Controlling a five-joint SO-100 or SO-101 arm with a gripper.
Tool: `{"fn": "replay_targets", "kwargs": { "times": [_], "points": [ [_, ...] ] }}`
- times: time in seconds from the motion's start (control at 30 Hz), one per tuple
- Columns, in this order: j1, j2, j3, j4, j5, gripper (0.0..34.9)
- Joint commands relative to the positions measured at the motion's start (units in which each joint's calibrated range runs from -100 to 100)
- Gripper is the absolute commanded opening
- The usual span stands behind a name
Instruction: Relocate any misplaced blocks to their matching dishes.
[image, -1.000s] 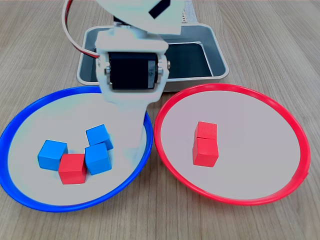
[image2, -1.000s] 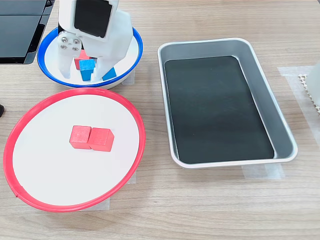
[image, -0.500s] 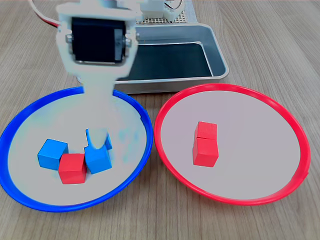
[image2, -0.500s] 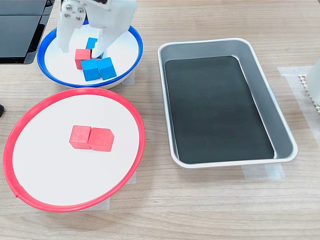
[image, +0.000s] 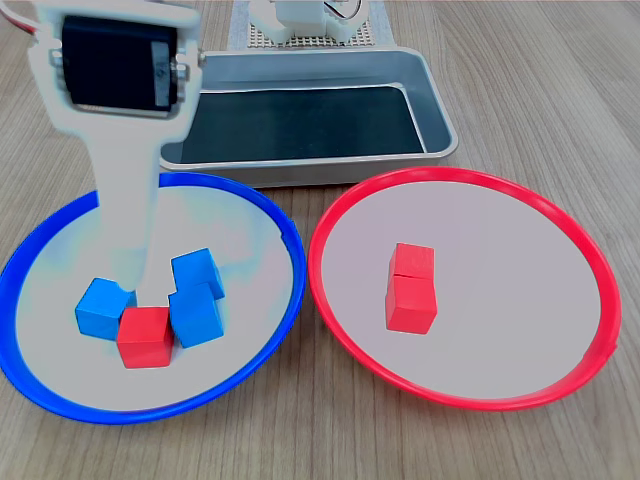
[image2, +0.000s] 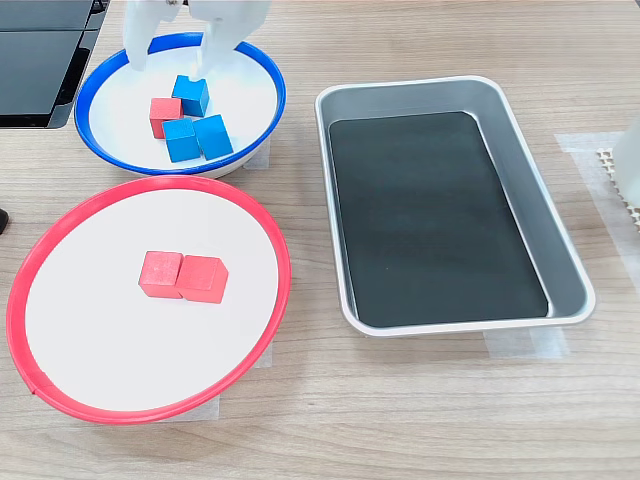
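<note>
Tool (image2: 169, 62) with fingers spread wide, empty, above red cube (image2: 165, 116) in blue-rimmed plate (image2: 262, 70)

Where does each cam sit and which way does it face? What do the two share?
First exterior view: low at the table's front, facing the arm's base; blue-rimmed plate on its left, red-rimmed plate on its right, silver tray behind. The hand and its servo housing show, reaching down to the cubes.
Second exterior view: high, looking steeply down from the side; blue-rimmed plate top left, red-rimmed plate below, tray on its right. Only the hand's open fingers show.
Shared: both plates, tray, three blue cubes, the misplaced red cube, two red cubes.
</note>
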Motion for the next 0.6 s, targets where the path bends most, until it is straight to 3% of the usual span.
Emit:
{"fn": "replay_targets", "kwargs": {
  "times": [0.0,0.57],
  "points": [
    [-0.76,1.42,-5.89,0.82,0.54,11.7],
    [1.31,10.72,-15.08,2.88,2.10,13.5]
  ]
}}
